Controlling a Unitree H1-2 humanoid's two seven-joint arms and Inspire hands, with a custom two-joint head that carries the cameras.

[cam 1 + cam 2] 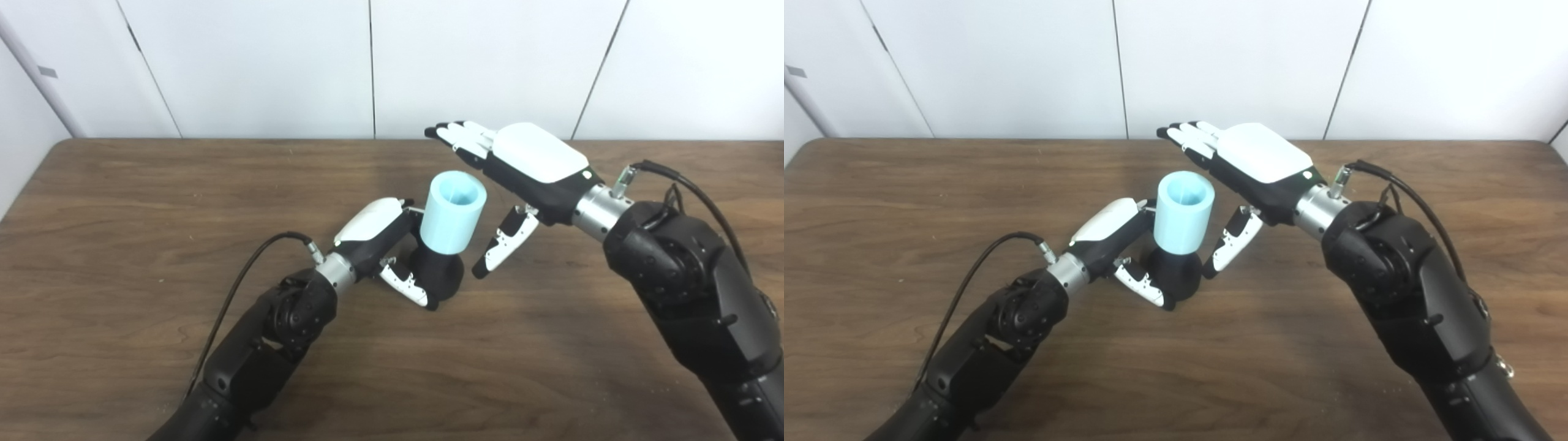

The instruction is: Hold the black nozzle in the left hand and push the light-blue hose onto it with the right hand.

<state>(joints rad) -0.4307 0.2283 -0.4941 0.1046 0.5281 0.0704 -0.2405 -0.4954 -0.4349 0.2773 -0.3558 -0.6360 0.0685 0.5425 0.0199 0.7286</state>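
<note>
The black nozzle (pixel 438 272) stands on the wooden table (pixel 122 202) near its middle, with the light-blue hose (pixel 453 211), a short open cylinder, seated on top of it. My left hand (pixel 383 242) is wrapped around the nozzle's base from the left, thumb across its front. My right hand (pixel 520 168) hovers just right of and above the hose, open, fingers stretched flat toward the back and thumb hanging down beside the nozzle without touching it. The left hand's fingers behind the nozzle are hidden.
A white panelled wall (pixel 367 61) runs along the table's far edge. Black cables (pixel 245 275) trail from both wrists. Both forearms cross the near part of the table.
</note>
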